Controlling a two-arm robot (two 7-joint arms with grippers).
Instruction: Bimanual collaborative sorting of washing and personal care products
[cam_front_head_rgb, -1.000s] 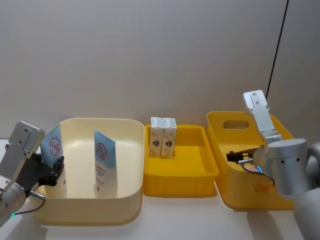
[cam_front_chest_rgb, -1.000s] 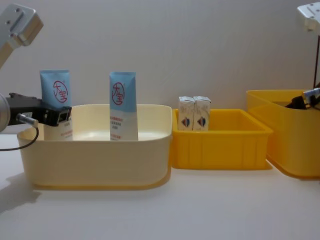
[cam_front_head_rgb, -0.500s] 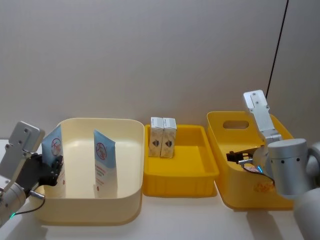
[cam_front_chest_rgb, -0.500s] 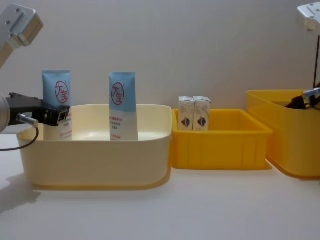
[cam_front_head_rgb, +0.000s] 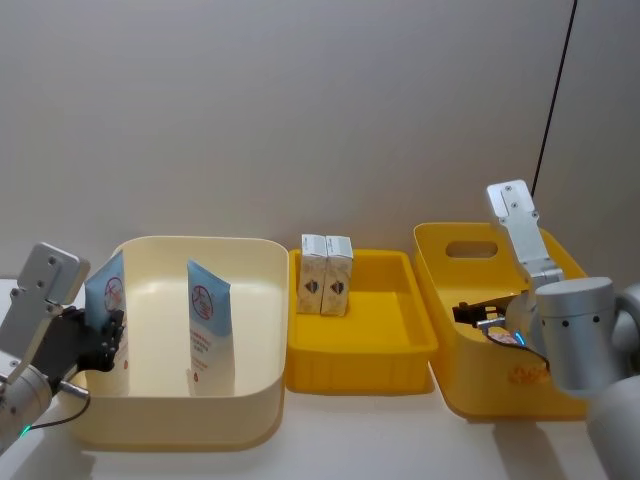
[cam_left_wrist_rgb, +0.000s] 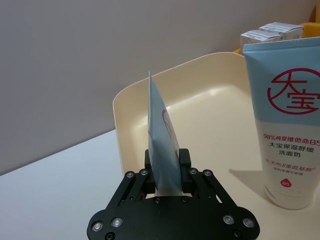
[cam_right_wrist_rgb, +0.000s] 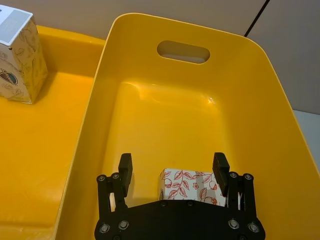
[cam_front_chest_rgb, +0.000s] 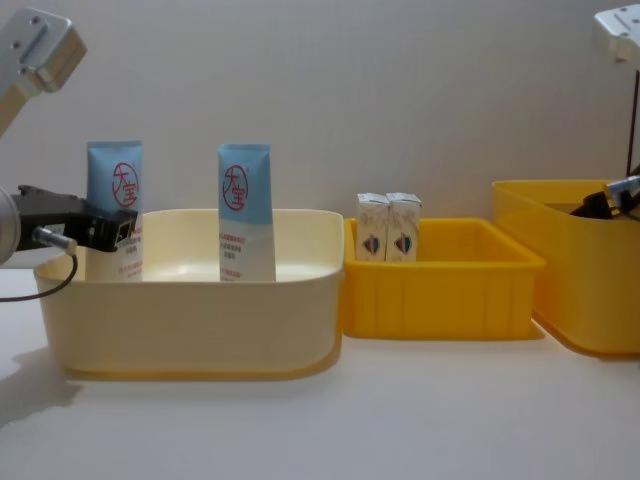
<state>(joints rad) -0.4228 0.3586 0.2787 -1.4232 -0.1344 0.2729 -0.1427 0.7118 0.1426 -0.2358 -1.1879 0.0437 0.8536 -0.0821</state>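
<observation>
Clamped on a tube (cam_front_head_rgb: 107, 292), our left gripper (cam_front_head_rgb: 106, 335) holds still by the left wall of the cream bin (cam_front_head_rgb: 190, 242): it has just closed. Our right gripper (cam_right_wrist_rgb: 173, 162) hangs open.

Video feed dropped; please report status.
Left gripper shut on light-blue-and-white squeeze tube in cream plastic bin. Right gripper open above red-printed white carton in deep yellow bin. Second tube stands apart.

"What stood behind it all?"
"A plain greyish wall (cam_front_head_rgb: 300, 100), evenly lit, with a thin dark line (cam_front_head_rgb: 555, 100) slanting down its right side."
"And underneath?"
"A white table (cam_front_chest_rgb: 400, 420), carrying soft shadows."
</observation>
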